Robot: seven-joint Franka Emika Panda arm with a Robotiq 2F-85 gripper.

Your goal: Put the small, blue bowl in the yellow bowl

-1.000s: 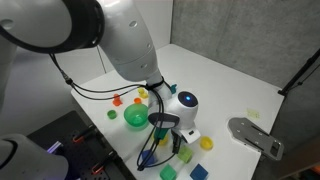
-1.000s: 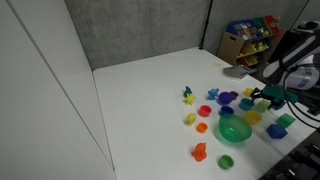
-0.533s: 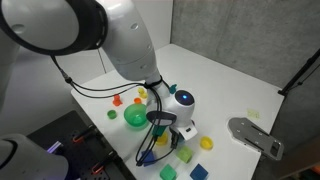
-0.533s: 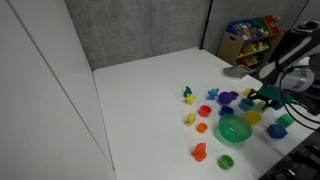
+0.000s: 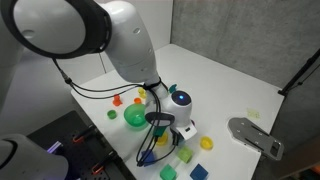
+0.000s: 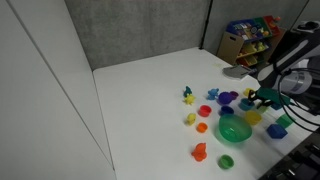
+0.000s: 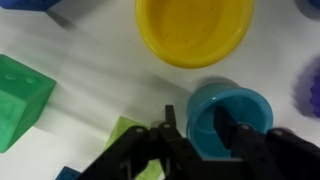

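Note:
In the wrist view the small, blue bowl [image 7: 248, 112] sits upright on the white table, just below the yellow bowl [image 7: 193, 30]. My gripper [image 7: 195, 125] is down over the blue bowl's left wall. One finger is outside the rim and the other finger [image 7: 222, 125] is inside the bowl. The jaws are partly closed, with a little room still on both sides of the wall. In both exterior views the gripper [image 5: 161, 123] [image 6: 263, 97] hangs low among the toys beside the big green bowl [image 5: 134, 117] [image 6: 234, 129]. In the second one the blue bowl can be seen under the fingers.
A green cube [image 7: 22, 95] and a light-green block [image 7: 125, 135] lie to the left of the gripper. Small coloured blocks and cups are scattered around the green bowl. A grey plate [image 5: 255, 136] lies at the table's far end. A toy shelf [image 6: 248, 38] stands behind.
The jaws have closed in from wide open towards the blue bowl's wall. The arm and the toys have hardly moved.

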